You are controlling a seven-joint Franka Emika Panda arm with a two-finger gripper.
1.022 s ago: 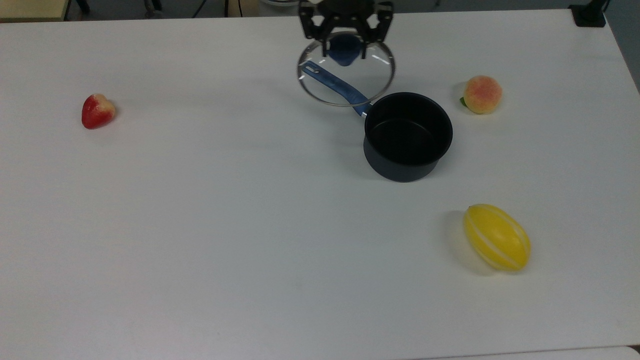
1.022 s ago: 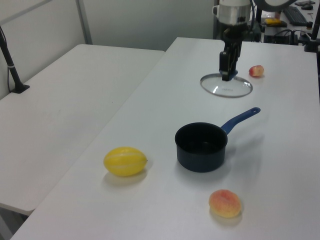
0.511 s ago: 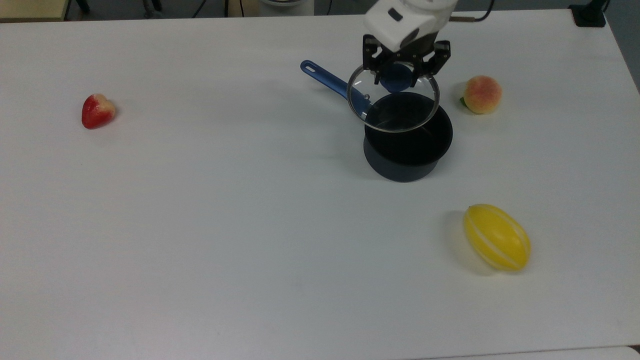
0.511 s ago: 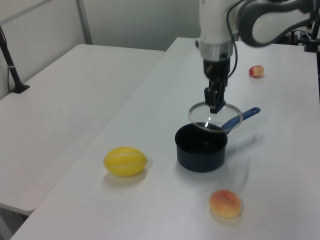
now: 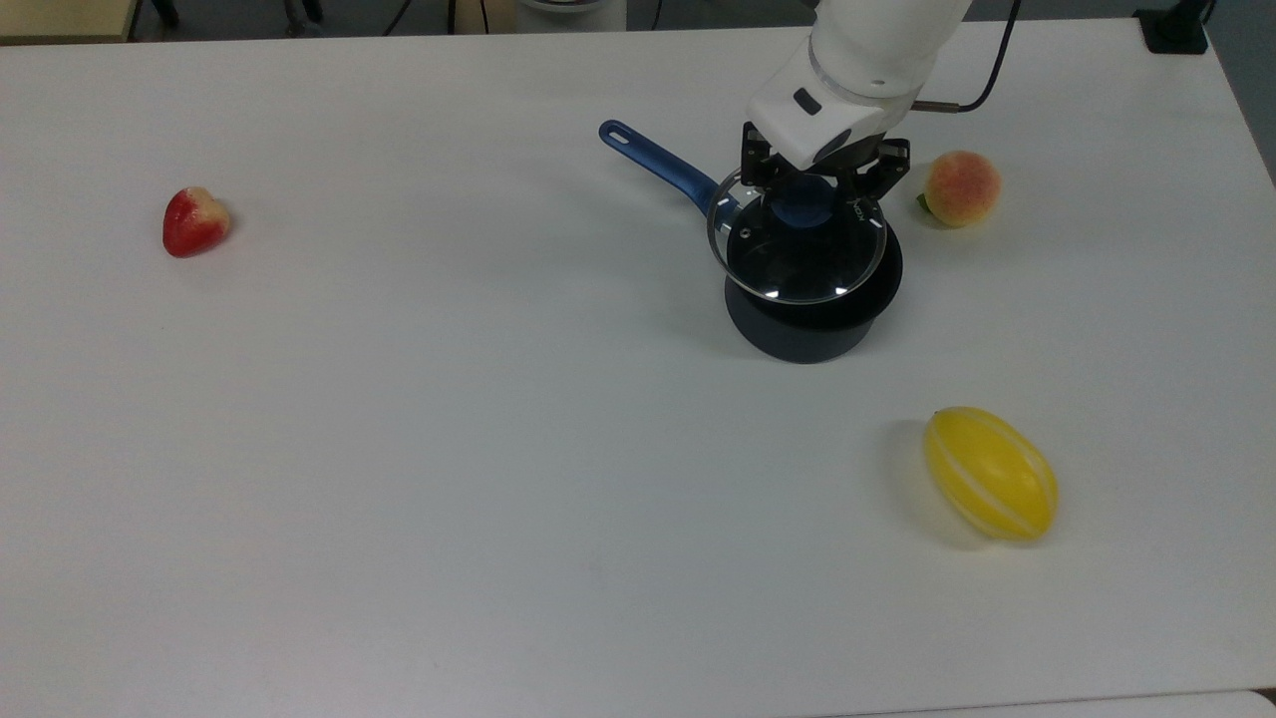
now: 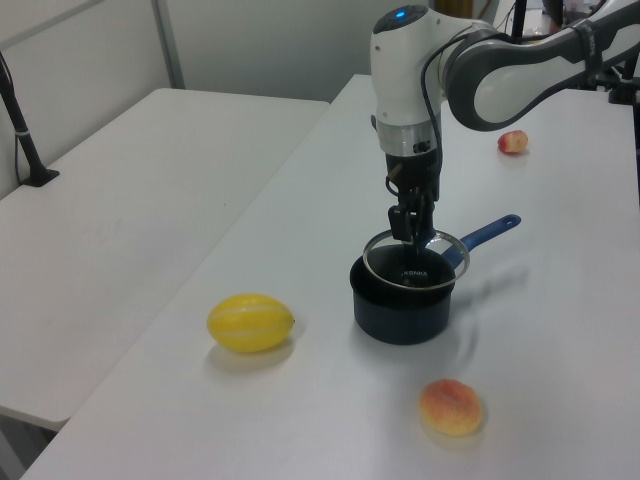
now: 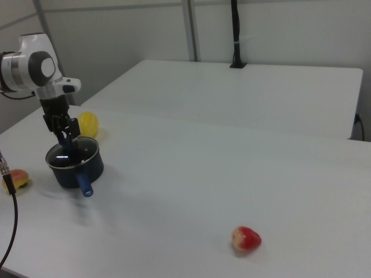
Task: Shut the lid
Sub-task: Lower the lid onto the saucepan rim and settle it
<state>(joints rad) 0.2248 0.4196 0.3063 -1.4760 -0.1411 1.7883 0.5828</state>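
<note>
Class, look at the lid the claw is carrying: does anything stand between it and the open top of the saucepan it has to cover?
Nothing visible does. The claw grips the lid by its blue knob, just over the saucepan, whose inside looks empty through the glass. The peach and yellow melon lie off to the sides.

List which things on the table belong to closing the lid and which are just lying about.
Part of the job:
- round clear glass lid with blue knob, held by the gripper
- dark saucepan with long blue handle

Lying about:
- red strawberry
- pink-orange peach
- yellow striped melon
</note>
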